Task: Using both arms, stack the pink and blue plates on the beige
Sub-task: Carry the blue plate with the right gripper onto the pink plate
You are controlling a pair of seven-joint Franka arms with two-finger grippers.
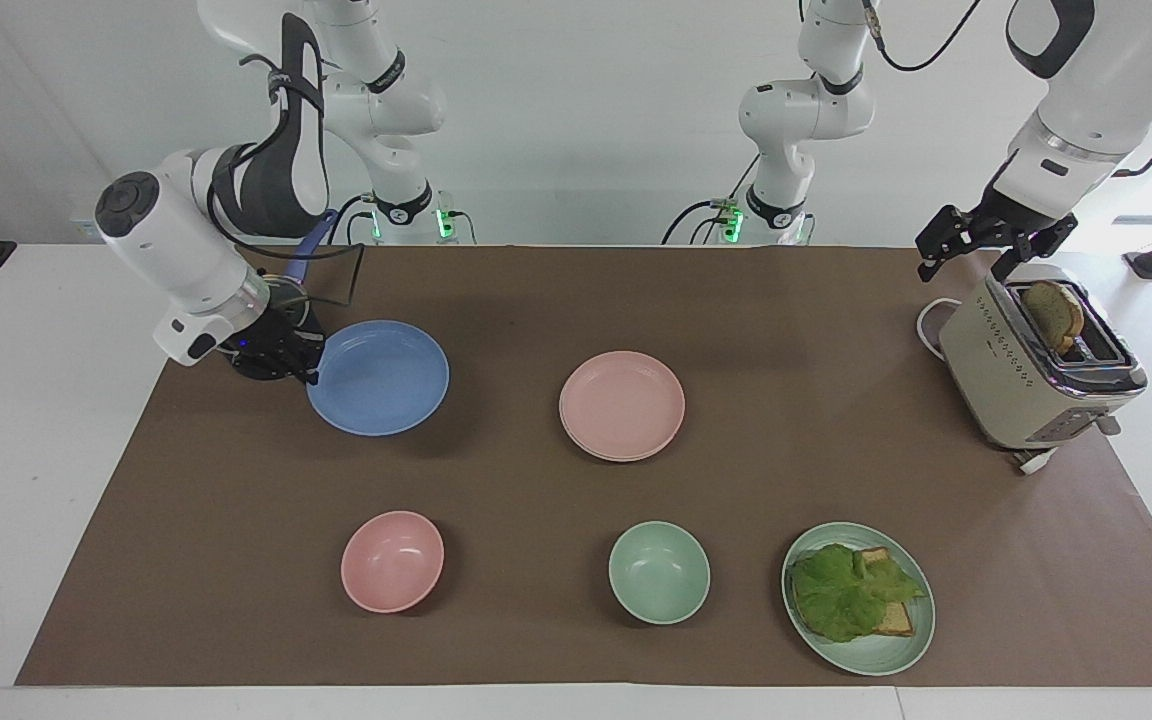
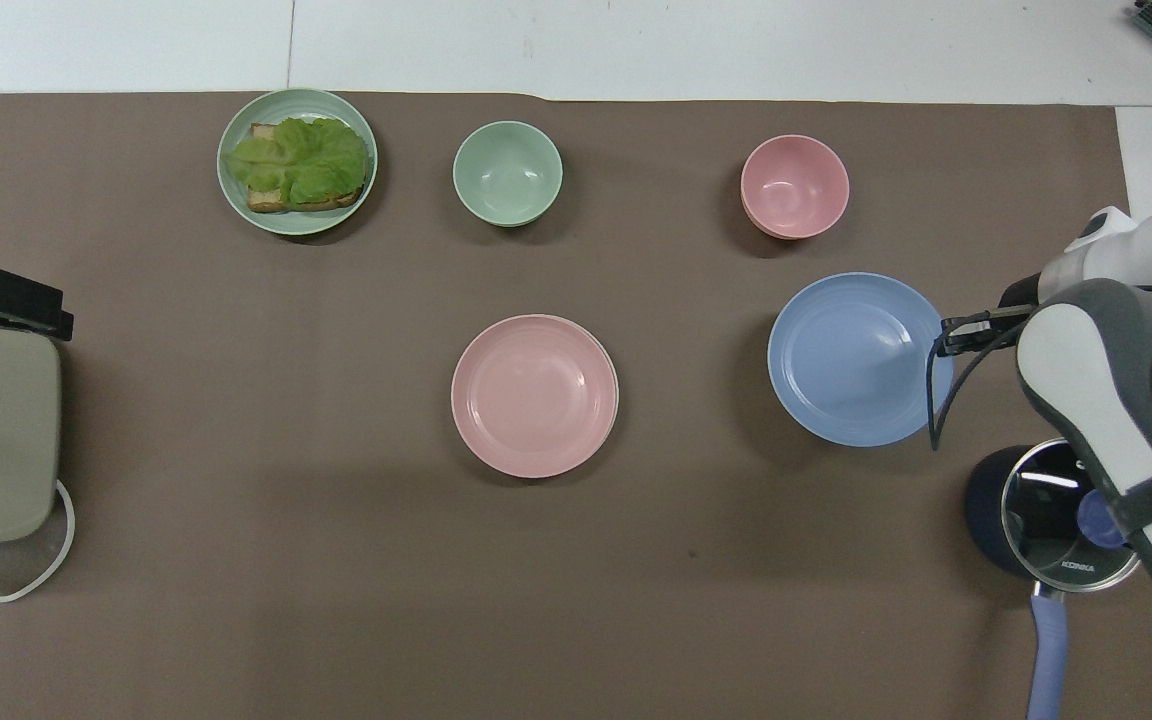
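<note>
Brown paper covers the white table. Right gripper (image 1: 308, 352) pinches the matte blue plate (image 1: 379, 378) at its nine-o'clock rim, lifted, it seems. Carry it level toward three o'clock and lower it onto the pink plate (image 1: 622, 405), a beige edge beneath. Left gripper (image 1: 971, 245) waits spread over the toaster (image 1: 1031, 375).

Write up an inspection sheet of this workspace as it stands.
Surface: brown mat over white table.
Job's things: blue plate lifted by its rim; pink plate stacked on beige plate, mid-table.
Clutter: pink bowl, green bowl, lettuce-toast plate, toaster, lidded pot.
Grippers: right gripper shut on blue plate; left gripper open over toaster.
Cables: toaster cord.
Surroundings: more robot arms behind the table.
</note>
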